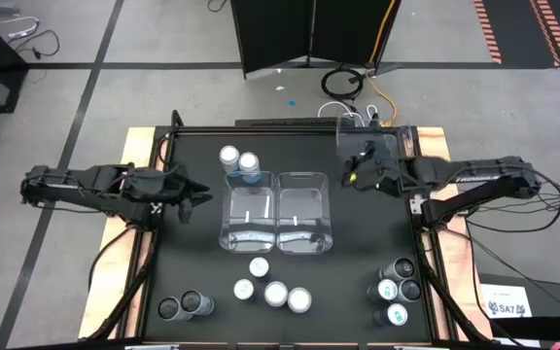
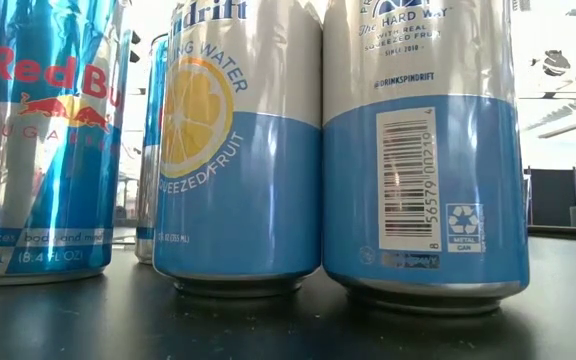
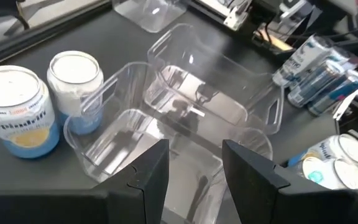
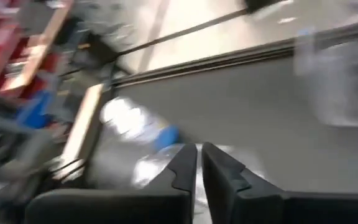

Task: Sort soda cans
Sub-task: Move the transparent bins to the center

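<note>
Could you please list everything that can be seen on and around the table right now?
Bins: two, clear, side by side at the table's centre, nothing inside.
Third bin: one, clear, at the far right edge.
Far cans: two, white tops with blue sides, just beyond the left bin.
Near-centre cans: four, white-topped, near edge in front of the bins.
Near-left cans: two, dark, near-left corner.
Near-right cans: about four, dark and white-topped, near-right corner.
Table: one, black top, wood side rails.
Cables: black, white and yellow, on the floor beyond the table.
Left gripper: dark, left of the bins, partly open, holding nothing.
Right gripper: dark, right of the bins, shut, holding nothing.
</note>
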Available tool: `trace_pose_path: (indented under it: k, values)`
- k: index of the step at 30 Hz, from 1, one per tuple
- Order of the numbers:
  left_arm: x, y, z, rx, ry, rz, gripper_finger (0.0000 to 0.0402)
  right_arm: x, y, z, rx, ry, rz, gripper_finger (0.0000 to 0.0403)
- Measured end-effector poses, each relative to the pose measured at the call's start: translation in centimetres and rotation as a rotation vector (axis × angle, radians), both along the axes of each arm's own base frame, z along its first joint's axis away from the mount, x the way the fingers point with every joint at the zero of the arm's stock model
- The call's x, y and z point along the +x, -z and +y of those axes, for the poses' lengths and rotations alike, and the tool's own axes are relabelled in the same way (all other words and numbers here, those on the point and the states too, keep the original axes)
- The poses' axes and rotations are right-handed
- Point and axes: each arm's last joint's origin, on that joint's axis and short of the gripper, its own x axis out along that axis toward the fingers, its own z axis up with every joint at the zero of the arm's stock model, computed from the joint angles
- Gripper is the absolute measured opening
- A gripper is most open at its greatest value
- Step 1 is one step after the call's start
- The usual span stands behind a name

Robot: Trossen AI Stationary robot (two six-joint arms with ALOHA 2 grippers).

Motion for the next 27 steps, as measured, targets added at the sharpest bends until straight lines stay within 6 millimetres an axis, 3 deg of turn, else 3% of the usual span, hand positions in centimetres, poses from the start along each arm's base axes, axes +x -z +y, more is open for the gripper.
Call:
trace_pose_path:
  k: [3,7,12,18,27]
  values:
    - [-0.4,-0.2,0.0,0.012,0.008,-0.017,0.0158,-2.0,-0.7,-1.7,0.108,0.106,0.132,0.0002]
    - [-0.6,-0.3,0.1,0.018,0.012,-0.023,0.0158,-5.1,0.1,-3.5,0.422,0.205,0.339,0.0003]
    - [-0.7,0.0,0.1,0.025,0.010,0.009,0.0158,-6.3,1.0,-5.6,0.618,0.085,0.422,0.0001]
    - [-0.8,0.0,0.2,0.046,-0.024,0.010,0.0158,-5.9,1.1,-9.7,0.507,-0.094,0.264,0.0000]
    - [-0.6,-0.3,0.3,0.057,-0.066,-0.022,0.0158,-8.3,0.6,-14.1,0.361,-0.160,0.199,0.0000]
